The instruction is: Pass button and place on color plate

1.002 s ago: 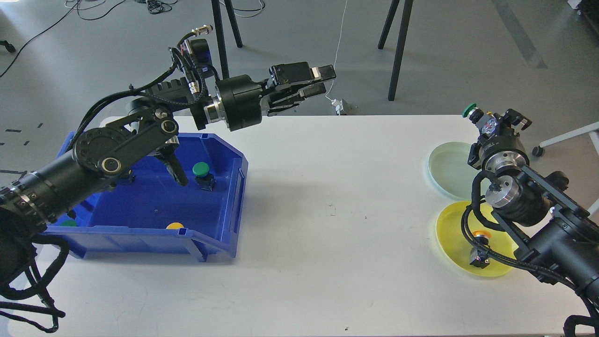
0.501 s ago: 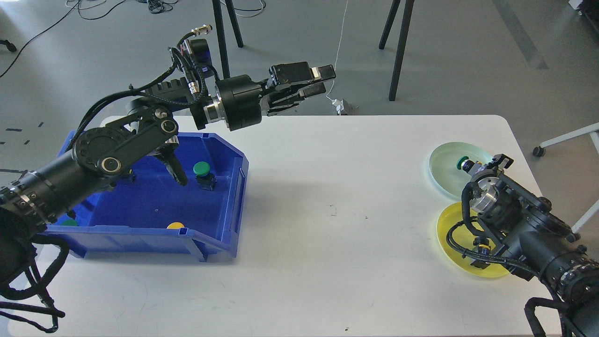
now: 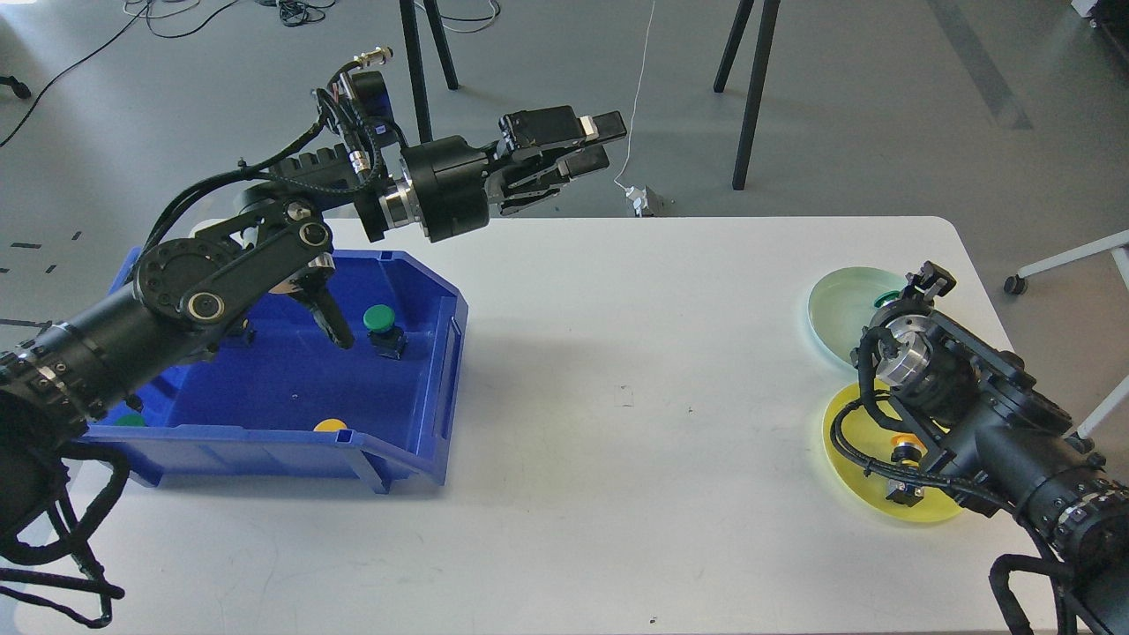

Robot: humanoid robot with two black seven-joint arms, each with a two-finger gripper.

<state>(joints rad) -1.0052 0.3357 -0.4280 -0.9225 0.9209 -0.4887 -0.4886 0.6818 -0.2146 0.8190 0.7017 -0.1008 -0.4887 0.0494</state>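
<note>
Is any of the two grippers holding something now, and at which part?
The left gripper holds nothing. The right gripper, over the green plate, is seen end-on; a green button shows beside it, but a hold cannot be told.

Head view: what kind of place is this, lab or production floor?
Most likely a robotics lab or test space. Loose cables lie on the bare grey floor, black tripod legs stand behind the white table, and the setup is a staged one: blue bin and colored plates.
</note>
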